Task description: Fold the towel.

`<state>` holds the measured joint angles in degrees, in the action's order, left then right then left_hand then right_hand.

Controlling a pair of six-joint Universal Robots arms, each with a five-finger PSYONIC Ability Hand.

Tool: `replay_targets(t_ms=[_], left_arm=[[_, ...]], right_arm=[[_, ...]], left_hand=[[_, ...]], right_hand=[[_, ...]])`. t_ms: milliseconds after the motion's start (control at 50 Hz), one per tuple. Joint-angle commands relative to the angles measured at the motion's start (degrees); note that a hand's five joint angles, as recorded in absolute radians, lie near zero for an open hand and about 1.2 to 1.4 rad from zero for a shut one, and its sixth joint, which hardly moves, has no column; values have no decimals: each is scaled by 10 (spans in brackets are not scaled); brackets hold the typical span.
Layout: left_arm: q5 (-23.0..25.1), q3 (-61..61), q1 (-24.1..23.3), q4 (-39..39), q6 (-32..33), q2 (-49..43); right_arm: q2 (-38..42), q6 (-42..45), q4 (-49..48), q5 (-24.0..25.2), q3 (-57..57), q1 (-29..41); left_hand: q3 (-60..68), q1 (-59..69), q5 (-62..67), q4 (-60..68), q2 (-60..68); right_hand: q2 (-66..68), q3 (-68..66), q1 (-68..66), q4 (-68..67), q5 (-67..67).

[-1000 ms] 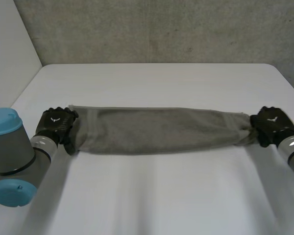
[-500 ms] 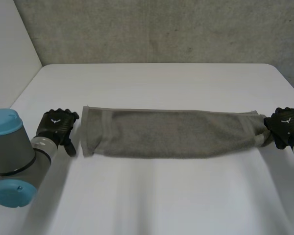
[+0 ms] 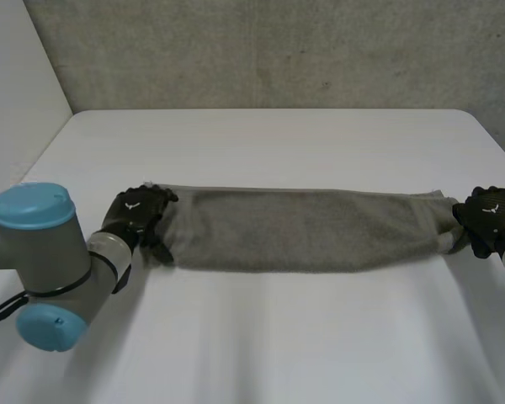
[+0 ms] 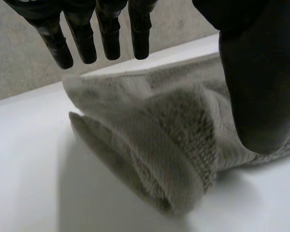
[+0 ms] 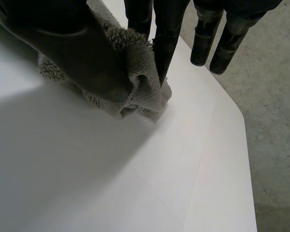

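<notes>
A grey towel [image 3: 303,229], folded into a long narrow band, lies stretched sideways across the white table [image 3: 278,143]. My left hand [image 3: 137,215] is at the band's left end. In the left wrist view its fingers [image 4: 82,38] are straight and its thumb [image 4: 253,82] stands apart, with the towel's doubled end [image 4: 150,130] lying between them, unpinched. My right hand [image 3: 488,217] holds the band's right end near the table's right edge. There the thumb [image 5: 72,43] and a finger pinch a bunched corner of towel [image 5: 135,72].
A rough grey wall [image 3: 278,50] stands behind the table. The table's right edge [image 5: 232,159] runs close beside my right hand, with grey floor [image 5: 275,106] beyond it. Bare white tabletop lies in front of and behind the towel.
The towel slid to the right with my right hand and came free of my left hand. My left hand has since moved right, back onto the towel's left end.
</notes>
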<state>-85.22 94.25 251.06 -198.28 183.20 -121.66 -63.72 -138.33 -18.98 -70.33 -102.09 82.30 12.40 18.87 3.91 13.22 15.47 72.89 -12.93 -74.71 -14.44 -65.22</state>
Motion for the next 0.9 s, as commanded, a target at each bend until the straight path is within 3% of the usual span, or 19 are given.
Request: replay_targets(t_ms=[20, 160, 240, 360, 520, 760, 900], left_arm=[[-17, -20, 6, -4, 9, -32], [-63, -34, 29, -6, 43, -42], [-65, -32, 35, -15, 57, -40], [-65, -23, 51, -19, 66, -35], [-61, -1, 65, -11, 66, -23], [-57, 65, 54, -5, 63, 74], [-57, 76, 47, 1, 63, 115]], right_arm=[[0, 2, 0, -1, 2, -5], [-1, 2, 1, 0, 10, -8], [-3, 7, 1, 5, 14, -8], [-12, 9, 1, 50, 26, -17], [-12, 10, 6, 99, 48, -79], [-11, 13, 68, 110, 66, -81], [-8, 43, 70, 156, 80, -98]], left_hand=[[-24, -58, -8, -32, -24], [-24, -60, -10, -32, -26], [-24, -60, -10, -32, -26], [-24, -61, -12, -32, -27], [-24, -68, -18, -32, -34], [-24, -73, -24, -32, -39], [-24, -73, -24, -32, -39]], right_hand=[[71, 29, -53, 44, -48], [71, 29, -53, 44, -48], [71, 29, -53, 44, -48], [71, 29, -53, 44, -48], [71, 29, -53, 44, -48], [71, 29, -53, 44, -48], [71, 29, -53, 44, -48]])
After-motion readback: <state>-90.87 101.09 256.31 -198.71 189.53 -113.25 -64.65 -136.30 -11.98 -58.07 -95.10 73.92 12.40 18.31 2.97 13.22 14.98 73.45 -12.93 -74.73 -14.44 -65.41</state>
